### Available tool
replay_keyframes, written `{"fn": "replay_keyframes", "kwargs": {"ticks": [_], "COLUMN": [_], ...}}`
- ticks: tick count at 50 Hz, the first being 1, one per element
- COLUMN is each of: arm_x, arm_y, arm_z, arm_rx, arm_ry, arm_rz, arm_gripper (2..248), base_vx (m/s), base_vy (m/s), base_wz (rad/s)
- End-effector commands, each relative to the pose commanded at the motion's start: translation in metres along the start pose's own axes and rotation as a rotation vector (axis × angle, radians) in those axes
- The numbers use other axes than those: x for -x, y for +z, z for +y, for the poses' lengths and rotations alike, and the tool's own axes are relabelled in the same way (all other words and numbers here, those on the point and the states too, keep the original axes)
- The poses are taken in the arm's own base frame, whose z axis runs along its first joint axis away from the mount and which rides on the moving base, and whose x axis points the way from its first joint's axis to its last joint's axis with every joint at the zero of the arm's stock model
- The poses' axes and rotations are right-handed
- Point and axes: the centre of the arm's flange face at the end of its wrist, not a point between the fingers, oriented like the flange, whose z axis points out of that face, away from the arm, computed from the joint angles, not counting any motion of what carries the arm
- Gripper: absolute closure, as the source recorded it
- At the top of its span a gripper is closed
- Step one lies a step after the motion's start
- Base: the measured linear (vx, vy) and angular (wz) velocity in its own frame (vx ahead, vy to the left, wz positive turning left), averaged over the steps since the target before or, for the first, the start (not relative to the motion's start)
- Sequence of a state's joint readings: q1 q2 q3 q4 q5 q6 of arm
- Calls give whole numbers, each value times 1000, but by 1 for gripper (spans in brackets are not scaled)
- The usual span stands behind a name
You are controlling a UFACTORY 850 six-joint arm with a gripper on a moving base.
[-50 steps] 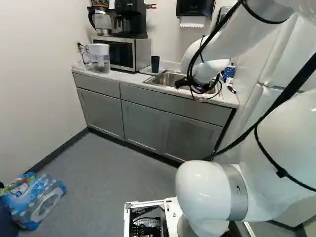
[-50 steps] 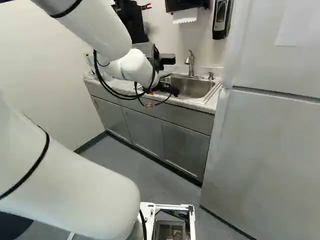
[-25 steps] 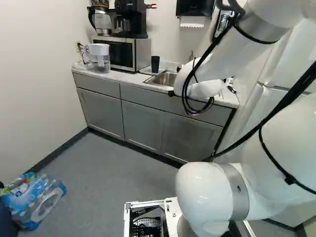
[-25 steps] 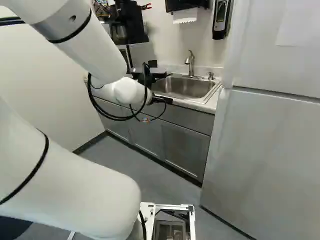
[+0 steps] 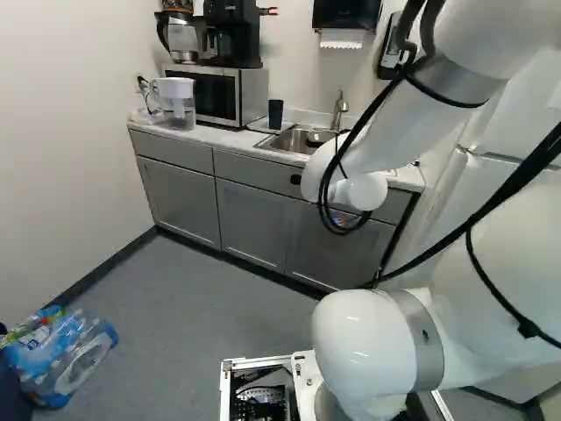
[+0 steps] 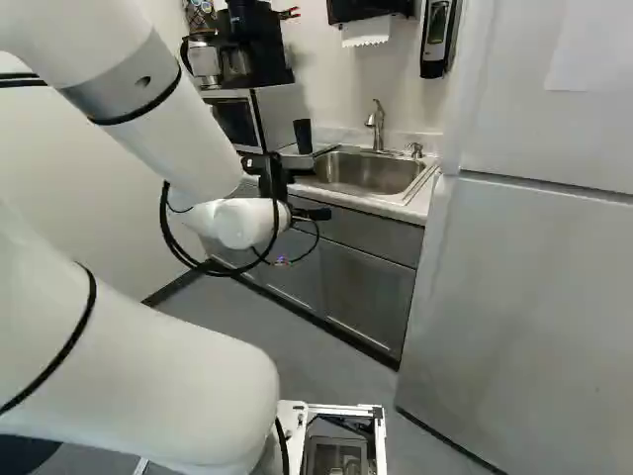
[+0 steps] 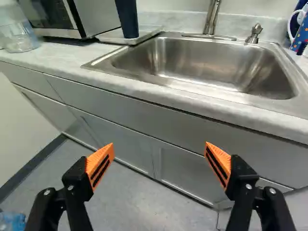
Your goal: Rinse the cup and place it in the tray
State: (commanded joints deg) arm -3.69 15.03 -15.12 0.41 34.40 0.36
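While the gripper [image 6: 320, 188] hangs with fingers spread, the dark, tapered cup [image 7: 127, 18] stands upright on the flat tray [image 7: 109, 38], left of the steel sink [image 7: 192, 57], on a pale counter [image 7: 53, 60] above grey cabinets [image 7: 178, 168].

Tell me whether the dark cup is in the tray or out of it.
In: the dark cup stands on the tray beside the sink, while the open gripper is away from it.
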Motion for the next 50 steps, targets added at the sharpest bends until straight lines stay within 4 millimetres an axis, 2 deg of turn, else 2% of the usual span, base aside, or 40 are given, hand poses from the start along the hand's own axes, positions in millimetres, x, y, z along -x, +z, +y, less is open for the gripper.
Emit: {"fn": "replay_keyframes", "kwargs": {"ticks": [27, 50], "arm_x": [40, 58], "arm_y": [-18, -27], "arm_z": [-11, -16], "arm_rx": [-40, -59], "arm_ry": [-24, -34], "arm_rz": [70, 103], "arm_gripper": [3, 3], "base_vx": [0, 0], "base_vy": [0, 0], "base_wz": [0, 0]}}
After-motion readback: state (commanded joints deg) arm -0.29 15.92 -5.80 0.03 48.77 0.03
